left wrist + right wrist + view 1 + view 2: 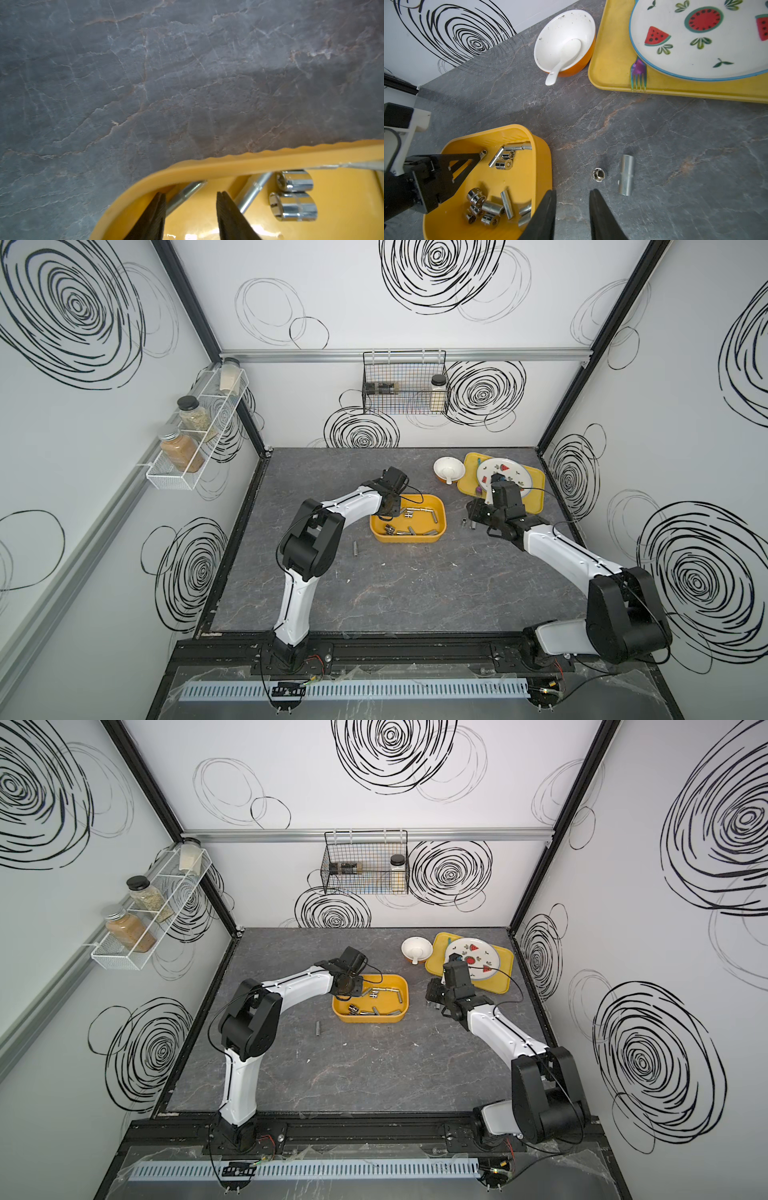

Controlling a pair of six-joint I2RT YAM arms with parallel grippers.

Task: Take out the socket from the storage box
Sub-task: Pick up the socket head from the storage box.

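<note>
Left pincer [191,194] in crosswise-long storage box [407,540]

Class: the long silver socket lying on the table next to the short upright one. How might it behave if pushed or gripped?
The long socket is round and lies on its side, so a sideways push would probably roll it. Its shiny metal looks smooth, so it may slip in a loose grip. It looks rigid, so it likely will not bend.
</note>
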